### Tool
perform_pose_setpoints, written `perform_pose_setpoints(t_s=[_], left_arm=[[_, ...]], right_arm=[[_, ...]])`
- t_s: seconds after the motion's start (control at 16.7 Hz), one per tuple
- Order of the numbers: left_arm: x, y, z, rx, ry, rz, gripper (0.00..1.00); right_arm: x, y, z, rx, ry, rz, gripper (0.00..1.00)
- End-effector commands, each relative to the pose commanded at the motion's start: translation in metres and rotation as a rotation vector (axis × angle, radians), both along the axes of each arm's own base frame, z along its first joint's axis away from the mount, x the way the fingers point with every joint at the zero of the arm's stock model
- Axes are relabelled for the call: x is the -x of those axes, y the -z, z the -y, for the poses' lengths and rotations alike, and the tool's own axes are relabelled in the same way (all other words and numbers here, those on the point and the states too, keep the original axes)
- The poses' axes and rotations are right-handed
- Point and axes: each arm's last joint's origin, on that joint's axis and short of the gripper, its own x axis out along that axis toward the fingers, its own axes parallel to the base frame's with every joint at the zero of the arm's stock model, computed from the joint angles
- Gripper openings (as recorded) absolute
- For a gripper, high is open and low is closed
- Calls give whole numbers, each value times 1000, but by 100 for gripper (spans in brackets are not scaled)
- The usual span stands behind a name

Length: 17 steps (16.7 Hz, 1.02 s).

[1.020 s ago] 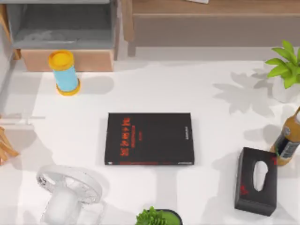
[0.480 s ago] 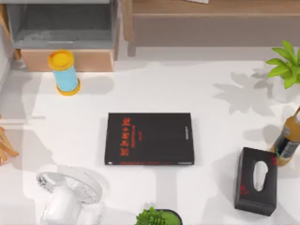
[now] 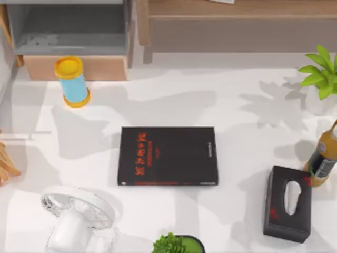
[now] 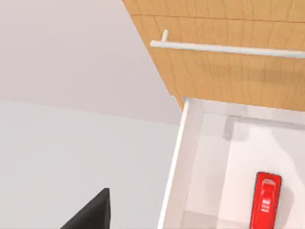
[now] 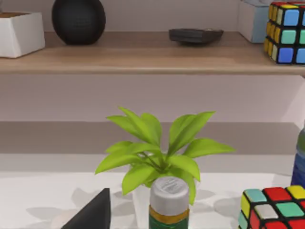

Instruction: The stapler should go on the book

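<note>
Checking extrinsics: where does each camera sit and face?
Top: above the table, facing down on the book.
Left wrist: on the left arm, facing a drawer with the stapler; left pincer at frame edge.
Right wrist: on the right arm, facing plant, bottle, shelf; right pincer at frame edge.
Shared: top and right wrist both show plant and bottle.

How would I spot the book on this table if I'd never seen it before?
Look at the white table from above and go to its middle. There lies the book, a large, flat, black rectangle with red lettering on its cover. The tissue box near the right edge is black too, but smaller, with a white oval opening on top.
</note>
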Motion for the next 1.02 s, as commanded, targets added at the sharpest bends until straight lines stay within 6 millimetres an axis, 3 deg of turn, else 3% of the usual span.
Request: perform_pose_setpoints(t_s=[0.18,0.3,0.42,0.54,0.66,1.02], left_arm=[[-62,103,-26,111,31,-303,100],[-84,162,-35,188,56,-461,100],[-96,205,-38,251,85,-565,100],[-105,231,-38,287,116,-611,100],[-111,245,-35,301,141,-621,100],[-112,250,-37,306,141,-628,100]], right_arm=[[0,0,0,0,0,0,100],[0,0,0,0,0,0,100],[0,0,0,0,0,0,100],[0,0,0,0,0,0,100],[0,0,0,0,0,0,100],[0,0,0,0,0,0,100]])
